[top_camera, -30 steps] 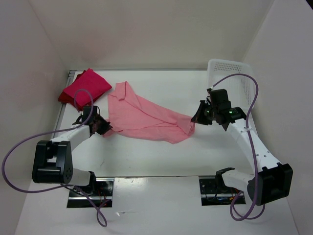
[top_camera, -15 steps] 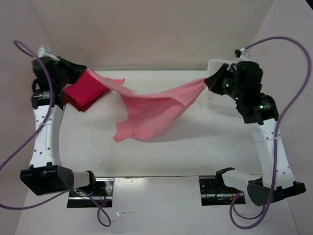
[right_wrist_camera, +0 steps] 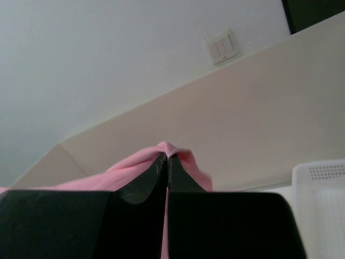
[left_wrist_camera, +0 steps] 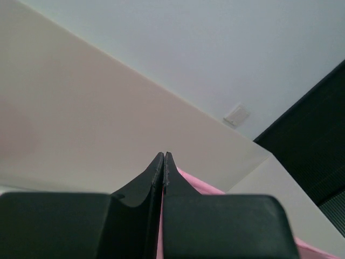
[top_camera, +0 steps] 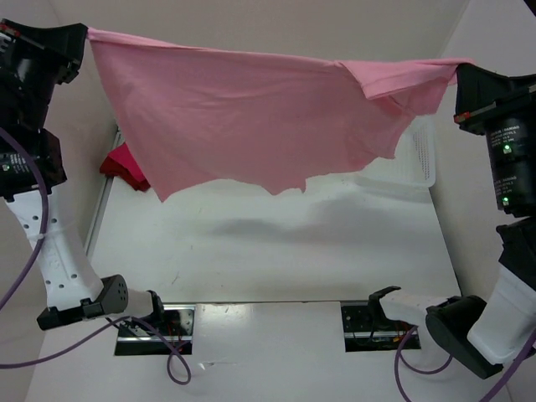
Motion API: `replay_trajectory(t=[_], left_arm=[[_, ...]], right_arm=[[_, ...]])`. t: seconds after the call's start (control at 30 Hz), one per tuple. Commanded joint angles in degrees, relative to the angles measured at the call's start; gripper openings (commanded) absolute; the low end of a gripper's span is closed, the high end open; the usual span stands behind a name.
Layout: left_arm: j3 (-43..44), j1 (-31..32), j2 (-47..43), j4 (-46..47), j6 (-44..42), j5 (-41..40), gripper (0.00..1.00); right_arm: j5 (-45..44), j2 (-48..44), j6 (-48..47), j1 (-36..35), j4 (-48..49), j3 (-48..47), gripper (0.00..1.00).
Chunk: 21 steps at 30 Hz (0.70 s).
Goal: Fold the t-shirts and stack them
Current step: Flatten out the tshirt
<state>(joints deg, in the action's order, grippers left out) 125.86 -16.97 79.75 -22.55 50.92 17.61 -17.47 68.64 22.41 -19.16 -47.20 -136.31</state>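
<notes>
A light salmon pink t-shirt (top_camera: 251,109) hangs spread out high above the table, stretched between both raised arms. My left gripper (top_camera: 84,33) is shut on its top left corner, and in the left wrist view pink cloth (left_wrist_camera: 197,186) shows between and beside the closed fingers (left_wrist_camera: 164,156). My right gripper (top_camera: 459,71) is shut on the top right corner; the right wrist view has the cloth (right_wrist_camera: 135,167) bunched over the closed fingertips (right_wrist_camera: 166,156). A folded red t-shirt pile (top_camera: 126,163) lies at the table's back left, mostly hidden behind the hanging shirt.
The white perforated basket (top_camera: 419,155) stands at the back right, partly behind the hanging shirt, and its rim (right_wrist_camera: 323,183) appears in the right wrist view. The white table (top_camera: 276,243) lies below, with walls close on both sides.
Both arms have risen to high up and moved apart. The salmon shirt went from lying crumpled on the table to hanging spread between the grippers.
</notes>
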Motion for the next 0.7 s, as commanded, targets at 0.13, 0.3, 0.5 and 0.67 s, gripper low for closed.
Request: replay_trajectory(t=[0.13,0.3,0.5,0.67], left_arm=[[-13.5,-0.4,7.3,2.6,-1.7,-1.7,0.00],[-15.0,0.7,16.2,1.7,-5.5,-4.7,0.00],[1.8,3.6,32.3,-1.0,-4.6,-3.3,0.00],[11.0,3.6,34.9,2.3,0.1,-1.5,0.00]], right_arm=[[-1.5,15.9,-5.0,-0.4,7.3,2.2,0.01],[0.3,30.1,-6.4,-0.4,7.3,-7.2,0.01],[11.9,49.6,-1.6,4.8,9.4,-24.2,0.01],[10.8,47.2,-0.1,6.2,15.1,-26.7,0.01]])
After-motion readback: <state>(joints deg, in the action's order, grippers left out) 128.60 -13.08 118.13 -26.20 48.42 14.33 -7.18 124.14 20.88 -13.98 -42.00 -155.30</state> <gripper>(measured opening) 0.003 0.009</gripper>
